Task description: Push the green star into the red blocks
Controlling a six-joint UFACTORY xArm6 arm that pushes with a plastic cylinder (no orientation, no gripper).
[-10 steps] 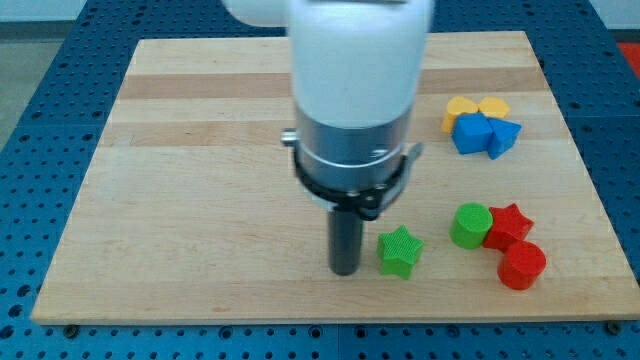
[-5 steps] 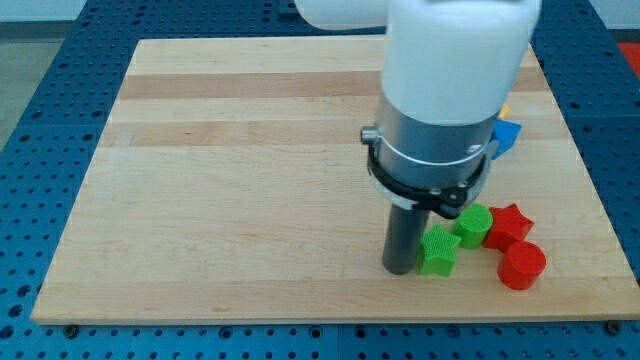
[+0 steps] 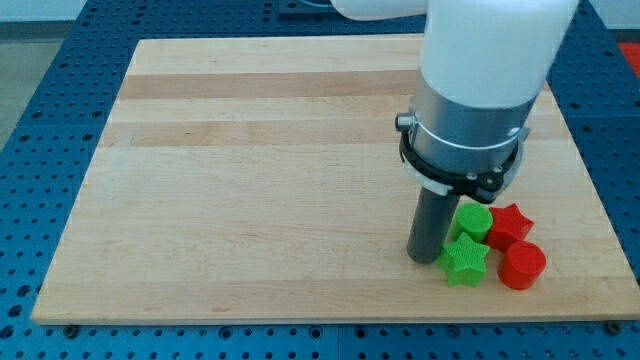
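Observation:
The green star lies near the view's bottom right on the wooden board. My tip stands just left of it, touching or nearly touching its left side. A green cylinder sits right above the star. A red star lies to the right of the green cylinder. A red cylinder lies right of the green star, with a small gap between them. The arm's body hides the board above these blocks.
The board's bottom edge runs close below the blocks and its right edge is near the red ones. The blue perforated table surrounds the board. The yellow and blue blocks seen earlier are hidden behind the arm.
My tip has moved right, pushing the green star rightward. The star went from well left of the green cylinder to just below it, close to the red cylinder.

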